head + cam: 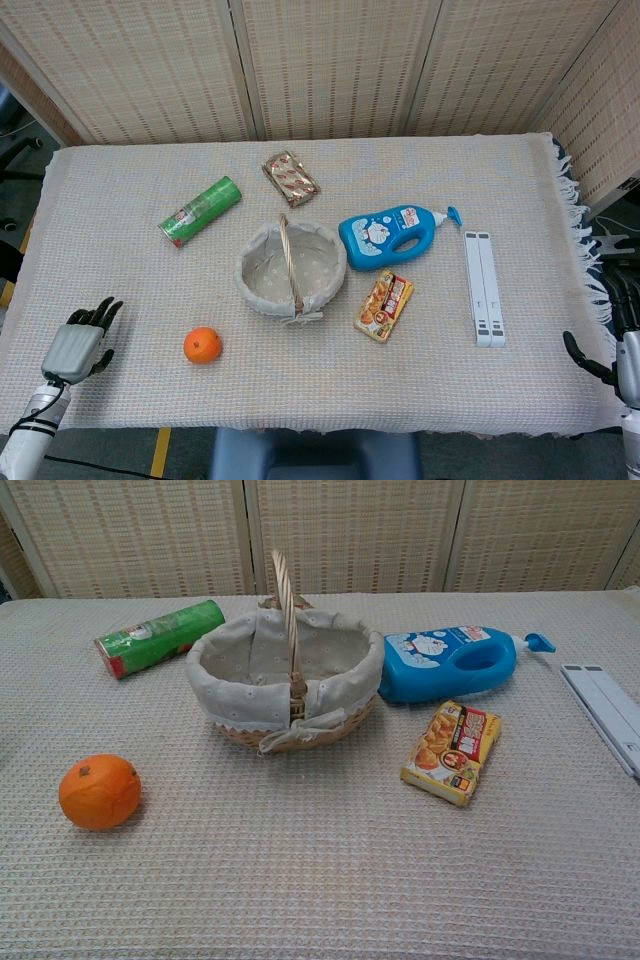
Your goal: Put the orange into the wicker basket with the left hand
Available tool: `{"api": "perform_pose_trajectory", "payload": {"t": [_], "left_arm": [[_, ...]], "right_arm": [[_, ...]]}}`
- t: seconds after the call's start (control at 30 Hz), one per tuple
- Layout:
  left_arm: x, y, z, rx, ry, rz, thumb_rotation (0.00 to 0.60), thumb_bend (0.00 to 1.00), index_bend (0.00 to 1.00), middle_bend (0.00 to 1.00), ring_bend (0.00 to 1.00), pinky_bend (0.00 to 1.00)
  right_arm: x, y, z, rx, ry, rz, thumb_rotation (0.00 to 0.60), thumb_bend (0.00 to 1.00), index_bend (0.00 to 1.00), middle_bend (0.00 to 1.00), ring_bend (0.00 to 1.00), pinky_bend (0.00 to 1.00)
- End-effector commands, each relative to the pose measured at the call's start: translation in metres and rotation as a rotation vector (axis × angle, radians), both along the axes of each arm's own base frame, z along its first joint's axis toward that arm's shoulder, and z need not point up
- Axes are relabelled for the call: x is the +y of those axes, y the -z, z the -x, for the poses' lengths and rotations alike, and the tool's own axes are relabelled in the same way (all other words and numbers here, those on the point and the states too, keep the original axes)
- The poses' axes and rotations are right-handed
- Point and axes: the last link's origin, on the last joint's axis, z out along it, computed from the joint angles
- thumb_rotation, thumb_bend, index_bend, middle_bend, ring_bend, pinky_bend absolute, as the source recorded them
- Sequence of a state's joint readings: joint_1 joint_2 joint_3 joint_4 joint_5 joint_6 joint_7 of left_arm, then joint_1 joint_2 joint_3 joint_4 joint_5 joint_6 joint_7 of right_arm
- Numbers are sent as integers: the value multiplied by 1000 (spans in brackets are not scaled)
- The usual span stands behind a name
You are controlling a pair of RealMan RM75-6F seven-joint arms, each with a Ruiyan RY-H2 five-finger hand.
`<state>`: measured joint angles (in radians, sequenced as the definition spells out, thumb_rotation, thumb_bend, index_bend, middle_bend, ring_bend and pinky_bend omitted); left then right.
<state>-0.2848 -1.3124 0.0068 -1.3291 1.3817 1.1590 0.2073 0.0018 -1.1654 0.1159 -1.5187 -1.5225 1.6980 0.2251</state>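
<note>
An orange point(202, 345) point(99, 792) lies on the woven tablecloth near the front left. The wicker basket point(291, 268) point(285, 676), lined with pale cloth and topped by an upright handle, stands at the table's middle and holds nothing. My left hand point(80, 340) hovers at the front left edge, left of the orange and apart from it, fingers spread and holding nothing. Only part of my right hand point(612, 365) shows at the far right edge, off the table. The chest view shows neither hand.
A green can point(200, 211) point(158, 636) lies behind and left of the basket, a snack packet point(291, 178) behind it. Right of the basket are a blue detergent bottle point(392, 236) point(450, 662), a yellow food box point(384, 305) point(453, 750) and a white folding stand point(482, 287) point(603, 712).
</note>
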Motion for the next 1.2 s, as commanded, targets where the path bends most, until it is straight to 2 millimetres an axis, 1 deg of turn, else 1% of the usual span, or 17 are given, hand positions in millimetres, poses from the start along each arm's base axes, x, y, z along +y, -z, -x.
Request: {"api": "perform_pose_trajectory", "payload": {"t": [0.03, 0.23, 0.33, 0.4, 0.5, 0.53, 0.67, 0.83, 0.93, 1.07, 1.2], "left_arm": [[0, 1, 0, 2, 3, -1, 600, 370, 24, 22, 199, 195], [-1, -2, -1, 4, 7, -26, 600, 371, 11, 16, 195, 188], [-2, -5, -2, -2, 13, -49, 600, 371, 0, 2, 154, 167], [-7, -10, -10, -42, 33, -62, 600, 373, 0, 0, 104, 156], [-17, -11, -22, -90, 55, -13, 600, 377, 0, 0, 16, 143], [-19, -11, -27, -109, 67, -3, 600, 376, 0, 0, 2, 140], [-23, -8, -44, -175, 130, -6, 600, 366, 0, 0, 0, 134], [-20, 10, -65, -229, 165, 30, 600, 366, 0, 0, 0, 133], [-16, 28, -75, -225, 179, 47, 600, 364, 0, 0, 0, 133], [-11, 62, -84, -252, 168, 74, 600, 364, 0, 0, 0, 129], [-8, 90, -90, -263, 151, 132, 600, 363, 0, 0, 0, 125]], "right_arm": [[1, -3, 1, -11, 13, 0, 600, 212, 0, 0, 0, 161], [-1, -1, 1, 0, 16, -18, 600, 212, 0, 0, 0, 161], [-1, 1, 0, 3, 13, -29, 600, 212, 0, 0, 0, 161], [-4, 2, 0, 5, 17, -20, 600, 212, 0, 0, 0, 161], [-7, 4, 1, 13, 32, -15, 600, 212, 0, 0, 0, 161], [-8, 5, 1, 14, 36, -17, 600, 212, 0, 0, 0, 161], [-7, 7, 0, 12, 34, -31, 600, 212, 0, 0, 0, 163], [-6, 8, -1, 13, 24, -39, 600, 212, 0, 0, 0, 163], [-8, 7, 0, 13, 28, -41, 600, 212, 0, 0, 0, 163], [-8, 7, 0, 14, 32, -49, 600, 212, 0, 0, 0, 163], [-7, 8, 0, 16, 28, -56, 600, 212, 0, 0, 0, 163]]}}
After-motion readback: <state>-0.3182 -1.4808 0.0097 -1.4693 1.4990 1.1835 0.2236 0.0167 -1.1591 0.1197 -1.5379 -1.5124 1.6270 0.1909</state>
